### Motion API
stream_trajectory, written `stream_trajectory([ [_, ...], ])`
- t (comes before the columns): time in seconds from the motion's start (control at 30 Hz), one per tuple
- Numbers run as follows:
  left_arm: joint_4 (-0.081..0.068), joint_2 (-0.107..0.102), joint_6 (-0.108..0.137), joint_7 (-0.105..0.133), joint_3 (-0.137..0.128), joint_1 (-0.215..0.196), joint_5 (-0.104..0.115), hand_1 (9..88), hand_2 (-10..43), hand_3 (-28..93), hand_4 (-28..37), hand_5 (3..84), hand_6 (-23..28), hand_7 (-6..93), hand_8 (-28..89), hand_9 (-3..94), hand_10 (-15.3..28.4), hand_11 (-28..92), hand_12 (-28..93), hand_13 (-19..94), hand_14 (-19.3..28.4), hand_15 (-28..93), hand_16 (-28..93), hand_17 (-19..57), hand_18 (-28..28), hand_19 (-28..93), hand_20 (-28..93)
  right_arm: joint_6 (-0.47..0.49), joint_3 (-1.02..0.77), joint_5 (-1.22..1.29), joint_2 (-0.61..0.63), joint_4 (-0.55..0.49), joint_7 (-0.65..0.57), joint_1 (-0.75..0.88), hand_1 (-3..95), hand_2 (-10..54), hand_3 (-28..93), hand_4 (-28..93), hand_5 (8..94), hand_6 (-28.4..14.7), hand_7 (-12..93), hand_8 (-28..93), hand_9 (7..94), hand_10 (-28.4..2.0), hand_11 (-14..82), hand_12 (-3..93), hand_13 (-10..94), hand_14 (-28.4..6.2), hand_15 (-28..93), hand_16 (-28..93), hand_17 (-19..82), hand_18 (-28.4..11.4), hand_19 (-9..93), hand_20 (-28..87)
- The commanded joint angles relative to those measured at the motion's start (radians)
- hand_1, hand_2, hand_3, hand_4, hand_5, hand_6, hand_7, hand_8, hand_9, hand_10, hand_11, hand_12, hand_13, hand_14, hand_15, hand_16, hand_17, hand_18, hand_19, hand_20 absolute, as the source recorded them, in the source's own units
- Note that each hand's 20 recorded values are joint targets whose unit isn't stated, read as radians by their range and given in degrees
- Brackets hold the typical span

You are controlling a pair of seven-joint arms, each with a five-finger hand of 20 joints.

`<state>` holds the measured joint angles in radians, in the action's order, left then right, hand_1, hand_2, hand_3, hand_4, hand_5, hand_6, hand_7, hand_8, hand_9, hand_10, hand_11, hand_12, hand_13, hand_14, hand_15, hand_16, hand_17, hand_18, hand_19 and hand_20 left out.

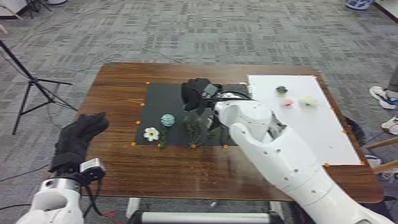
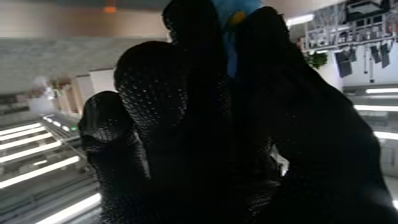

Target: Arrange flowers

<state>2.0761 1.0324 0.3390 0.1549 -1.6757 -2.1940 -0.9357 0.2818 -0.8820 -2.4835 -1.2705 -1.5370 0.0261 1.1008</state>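
Observation:
In the head view my right hand [image 1: 193, 95] is over the upper part of the dark mat [image 1: 162, 100]. In the right wrist view, the thumb and a finger of my right hand [image 2: 204, 115] pinch a blue flower [image 2: 233, 9] with a yellow spot; its lower part is hidden. A light blue flower [image 1: 168, 120] and a white flower [image 1: 151, 133] lie on the mat's left part, near green stems [image 1: 193, 126]. Dark green [image 1: 282, 90], pink [image 1: 288, 102] and pale yellow [image 1: 308, 101] blooms are on the white board [image 1: 311, 132]. My left hand [image 1: 82, 131] hovers with relaxed fingers over the table's left edge.
The brown wooden table [image 1: 169, 172] surrounds mat and board, with small orange markers along their edges. My right forearm crosses the board's lower left side. A black tripod [image 1: 33, 80] stands on the floor to the left.

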Motion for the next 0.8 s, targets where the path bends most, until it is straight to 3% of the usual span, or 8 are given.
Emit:
stream_trajectory([
  [0.03,-0.007,0.002,-0.017,-0.013,0.010,0.014,-0.003,21.5,15.0,67,-28.3,50.7,2.9,17.0,-7,49.5,14.0,22,13,38,17.5,21,-1,4.2,8.9,7,13,0.006,-0.008,-0.030,-0.029,0.036,-0.003,0.038,56.3,-9.5,62,-24,80.0,4.1,23,1,91.2,-7.9,9.1,23.1,76,-8.7,58,36,39,-22.5,82,55],
  [0.3,-0.015,-0.004,-0.033,-0.024,0.020,0.030,-0.006,21.6,15.0,68,-28.3,50.7,2.9,17.0,-7,49.4,14.0,22,13,38,17.4,21,-1,4.2,8.9,7,13,-0.083,-0.008,-0.054,-0.041,0.070,-0.021,0.053,56.1,-9.5,62,-24,79.7,4.6,23,1,90.6,-7.7,8.3,22.4,76,-8.7,58,36,39,-22.5,82,55],
  [0.47,-0.016,-0.005,-0.037,-0.028,0.023,0.030,-0.006,21.6,14.9,68,-28.3,50.8,2.7,17.3,-7,49.5,14.0,22,13,38,17.3,21,-1,4.2,8.9,7,13,-0.198,0.011,-0.042,-0.036,0.087,-0.062,0.054,55.8,-9.5,62,-24,79.5,4.8,23,0,89.8,-7.5,7.4,21.1,77,-8.7,58,36,39,-22.5,82,55],
  [0.8,-0.019,-0.005,-0.043,-0.028,0.027,0.036,-0.006,21.8,14.9,67,-28.3,50.8,2.7,17.2,-7,49.4,14.0,22,13,38,17.4,21,-1,4.2,8.9,7,13,-0.248,0.014,-0.052,-0.050,0.115,-0.080,0.062,55.5,-9.3,61,-23,79.3,4.9,23,0,89.5,-7.6,7.7,19.4,77,-8.9,58,36,39,-22.8,83,55],
])
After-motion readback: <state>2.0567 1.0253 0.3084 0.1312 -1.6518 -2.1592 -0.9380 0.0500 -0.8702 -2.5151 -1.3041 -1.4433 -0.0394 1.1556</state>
